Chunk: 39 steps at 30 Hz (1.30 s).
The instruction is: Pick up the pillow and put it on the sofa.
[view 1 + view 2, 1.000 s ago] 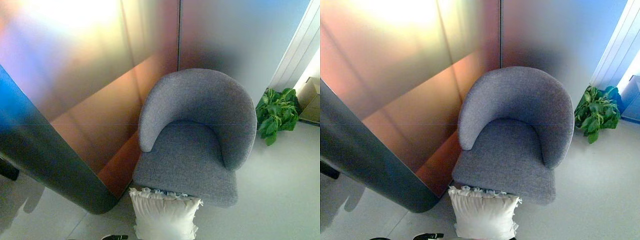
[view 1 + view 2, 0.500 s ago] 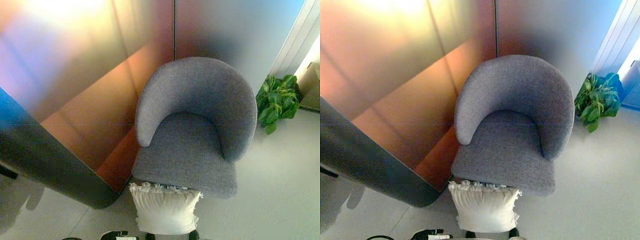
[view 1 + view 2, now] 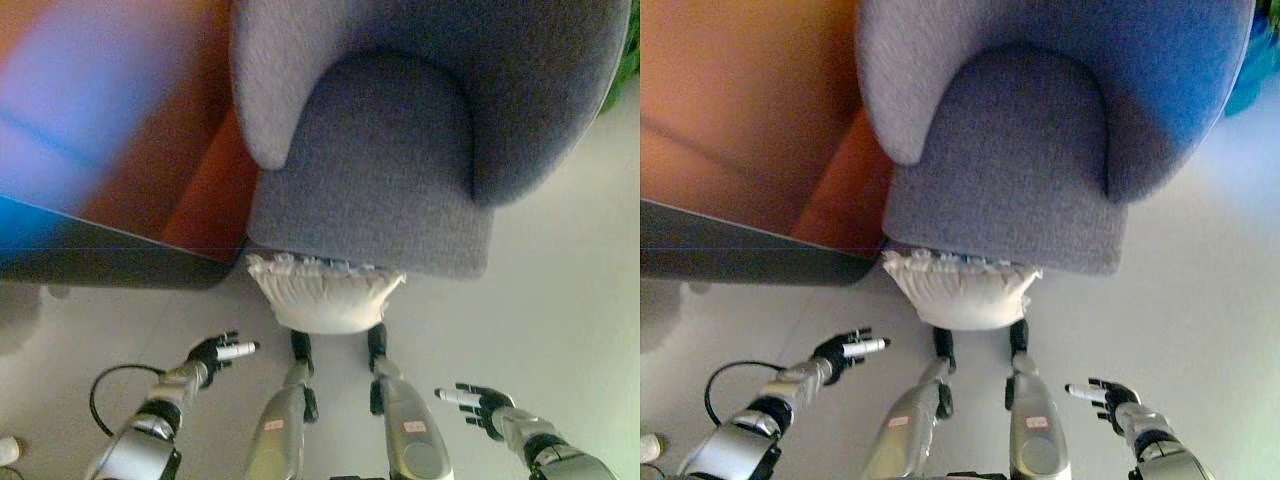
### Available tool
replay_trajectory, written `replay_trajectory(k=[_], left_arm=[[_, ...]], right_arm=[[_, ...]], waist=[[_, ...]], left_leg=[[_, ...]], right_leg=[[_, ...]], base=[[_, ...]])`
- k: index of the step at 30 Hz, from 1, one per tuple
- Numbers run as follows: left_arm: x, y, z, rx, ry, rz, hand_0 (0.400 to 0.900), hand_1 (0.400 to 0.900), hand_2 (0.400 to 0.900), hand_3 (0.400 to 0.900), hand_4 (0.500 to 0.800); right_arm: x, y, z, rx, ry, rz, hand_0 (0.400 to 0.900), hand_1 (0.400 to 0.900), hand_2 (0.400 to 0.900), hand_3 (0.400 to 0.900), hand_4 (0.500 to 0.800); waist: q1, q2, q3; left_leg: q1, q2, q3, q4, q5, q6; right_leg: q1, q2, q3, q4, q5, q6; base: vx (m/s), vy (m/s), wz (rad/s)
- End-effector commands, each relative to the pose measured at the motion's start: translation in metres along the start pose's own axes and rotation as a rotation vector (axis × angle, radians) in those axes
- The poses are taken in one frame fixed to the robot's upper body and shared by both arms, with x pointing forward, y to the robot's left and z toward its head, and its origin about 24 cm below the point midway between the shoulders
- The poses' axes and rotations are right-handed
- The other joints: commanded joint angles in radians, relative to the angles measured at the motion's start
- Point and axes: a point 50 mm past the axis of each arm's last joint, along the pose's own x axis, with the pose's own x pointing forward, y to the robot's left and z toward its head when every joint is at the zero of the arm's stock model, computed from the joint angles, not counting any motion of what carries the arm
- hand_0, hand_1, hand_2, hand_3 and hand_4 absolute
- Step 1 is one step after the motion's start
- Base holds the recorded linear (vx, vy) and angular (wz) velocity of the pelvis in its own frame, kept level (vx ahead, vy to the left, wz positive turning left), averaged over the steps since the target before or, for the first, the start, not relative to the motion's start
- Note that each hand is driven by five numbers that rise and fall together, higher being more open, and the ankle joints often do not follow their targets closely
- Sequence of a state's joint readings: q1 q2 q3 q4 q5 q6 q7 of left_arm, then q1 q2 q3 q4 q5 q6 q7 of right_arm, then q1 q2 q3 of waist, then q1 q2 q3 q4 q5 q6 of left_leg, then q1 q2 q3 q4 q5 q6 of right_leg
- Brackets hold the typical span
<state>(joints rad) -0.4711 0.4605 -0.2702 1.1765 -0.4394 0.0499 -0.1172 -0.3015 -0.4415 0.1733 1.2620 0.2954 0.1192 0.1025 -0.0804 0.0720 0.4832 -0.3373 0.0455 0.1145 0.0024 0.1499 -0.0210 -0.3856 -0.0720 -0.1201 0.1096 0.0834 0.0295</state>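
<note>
Left eye view: the reach is only starting. The left hand [image 3: 215, 352] and right hand [image 3: 480, 405] hover with fingers spread wide, holding nothing; next they must close in on the pillow [image 3: 322, 296].

Right eye view: white and frilled, seemingly plump, the pillow leans on the floor [image 3: 1160, 300] against the sofa [image 3: 1010, 150] seat's front edge.

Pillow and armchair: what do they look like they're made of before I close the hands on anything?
The pillow looks like soft white fabric, probably cotton or similar: it bulges and has a ruffled edge. The armchair seems upholstered in matte grey woven cloth, with a slightly grainy texture and padded, rounded edges. Neither has any sheen.
</note>
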Motion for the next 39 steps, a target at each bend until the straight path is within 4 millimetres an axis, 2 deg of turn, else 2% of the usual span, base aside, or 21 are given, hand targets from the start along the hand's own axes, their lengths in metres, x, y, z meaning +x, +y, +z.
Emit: replay_trajectory(k=[1,5,8,17,32,39], left_arm=[[-0.005,0.031,0.035,-0.093,-0.092,0.084,0.900,0.900,0.900,0.900,0.800],[-0.006,0.032,0.072,-0.123,-0.192,0.090,0.900,0.900,0.900,0.900,0.800],[-0.008,0.033,0.092,-0.149,-0.252,0.098,0.900,0.900,0.900,0.900,0.800],[-0.020,0.045,0.141,-0.229,-0.398,0.124,0.900,0.900,0.900,0.900,0.800],[-0.046,0.050,0.208,-0.223,-0.574,0.144,0.900,0.900,0.900,0.900,0.800],[-0.058,0.048,0.239,-0.212,-0.615,0.157,0.900,0.900,0.900,0.900,0.800]], right_arm=[[-0.005,-0.020,-0.017,-0.013,0.041,-0.029,0.900,0.900,0.900,0.900,0.800],[-0.004,-0.019,-0.007,-0.007,0.000,-0.018,0.900,0.900,0.900,0.900,0.800],[-0.004,-0.017,0.001,-0.003,-0.025,-0.008,0.900,0.900,0.900,0.900,0.800],[-0.007,-0.028,0.018,0.000,-0.091,-0.014,0.900,0.900,0.900,0.900,0.800],[-0.008,-0.028,0.016,0.058,-0.147,0.006,0.900,0.900,0.900,0.900,0.800],[-0.008,-0.027,0.025,0.097,-0.164,0.017,0.900,0.900,0.900,0.900,0.800]], waist=[[-0.029,-0.039,0.008],[-0.048,-0.042,0.037],[-0.060,-0.048,0.037],[-0.090,-0.052,0.037],[-0.124,-0.066,0.037],[-0.145,-0.081,0.037]], left_leg=[[-0.113,-0.061,0.021,0.151,-0.104,-0.033],[-0.212,-0.055,0.023,0.213,-0.115,-0.033],[-0.285,-0.051,0.025,0.248,-0.117,-0.036],[-0.431,-0.026,0.026,0.317,-0.118,-0.042],[-0.583,-0.014,0.020,0.362,-0.127,-0.051],[-0.646,-0.003,0.013,0.409,-0.138,-0.053]], right_leg=[[-0.114,0.012,0.025,0.102,-0.072,0.036],[-0.210,0.015,0.031,0.144,-0.073,0.031],[-0.275,0.018,0.039,0.158,-0.067,0.027],[-0.416,0.038,0.070,0.205,-0.070,0.019],[-0.549,0.037,0.090,0.215,-0.063,0.023],[-0.598,0.038,0.097,0.232,-0.061,0.025]], base=[[-0.14,-0.015,-0.01],[-0.10,-0.004,-0.03],[-0.09,-0.009,-0.07],[-0.05,0.013,-0.08],[0.00,-0.004,0.00],[0.01,-0.013,-0.01]])
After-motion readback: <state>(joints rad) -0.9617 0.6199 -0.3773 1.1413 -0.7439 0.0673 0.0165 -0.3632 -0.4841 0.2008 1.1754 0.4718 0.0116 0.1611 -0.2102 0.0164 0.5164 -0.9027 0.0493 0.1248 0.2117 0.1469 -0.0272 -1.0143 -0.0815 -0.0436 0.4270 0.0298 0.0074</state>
